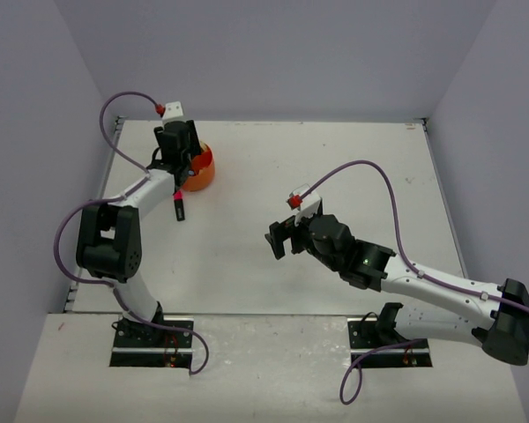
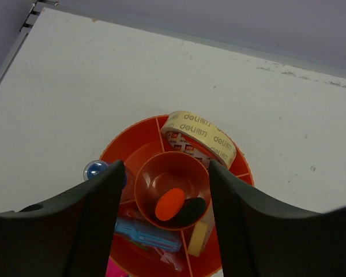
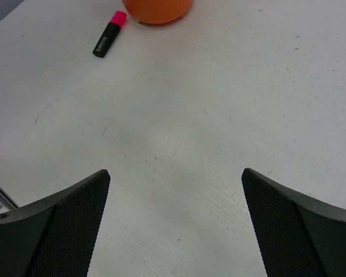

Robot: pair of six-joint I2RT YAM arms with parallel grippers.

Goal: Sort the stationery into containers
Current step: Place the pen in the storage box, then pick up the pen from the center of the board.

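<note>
The round orange tub point(image 1: 202, 173) stands at the far left of the table. In the left wrist view the tub point(image 2: 124, 151) holds a tan tape ring point(image 2: 199, 135), a clear blue-capped tube point(image 2: 94, 171), a blue piece point(image 2: 147, 234), a pale yellow block point(image 2: 198, 238) and, in its centre cup, a black highlighter with an orange end point(image 2: 170, 203). My left gripper point(image 2: 165, 168) hangs open and empty above the centre cup; it also shows in the top view point(image 1: 184, 164). A black highlighter with a pink end point(image 1: 180, 208) lies on the table just in front of the tub, also seen in the right wrist view point(image 3: 109, 34). My right gripper point(image 1: 280, 238) is open and empty over bare table point(image 3: 176, 176).
The tub's near side shows at the top of the right wrist view point(image 3: 157, 9). A pink bit point(image 2: 112, 270) shows at the tub's near edge in the left wrist view. Grey walls close the table at the back and both sides.
</note>
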